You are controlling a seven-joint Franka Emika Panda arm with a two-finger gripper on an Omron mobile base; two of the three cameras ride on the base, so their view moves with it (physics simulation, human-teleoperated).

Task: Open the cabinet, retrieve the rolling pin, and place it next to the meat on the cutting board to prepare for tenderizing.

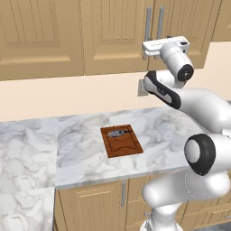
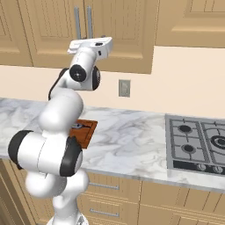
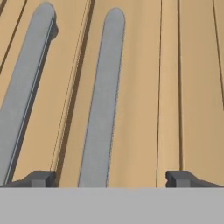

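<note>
Arm raised high, elbow bent, wrist level with the bottom of the cabinet (image 1: pixel 135 36), hand pointing straight at the two doors where they meet. Gripper (image 3: pixel 111 178) sits right in front of the two silver bar handles; jaws spread wide, the right one between them. In the hand view the left fingertip (image 3: pixel 41 178) lines up near the gap between the doors, the right fingertip (image 3: pixel 181 178) over the right door panel, and the right bar handle (image 3: pixel 103 100) runs up between them. The left bar handle (image 3: pixel 26 92) stands outside the left fingertip. Can't tell if the tips touch the door or hang just off it; the view is too close. Both doors look closed.

Below, from the left: white-grey marble counter (image 1: pixel 31 149) with tan lower cabinets under it. The cutting board (image 1: pixel 122 140) lies flat on the counter, well below the hand, a bit left of it in the left base view. The meat (image 1: pixel 116 133) lies on the far end of the board. Beige wall behind has a grey outlet plate (image 2: pixel 124 88). Far right in the right base view, a gas hob (image 2: pixel 197 143) set into the counter, cut off by the frame edge.

In the right base view the arm covers most of the board; only its right side shows. Rolling pin presumably behind the shut doors, can't confirm.
</note>
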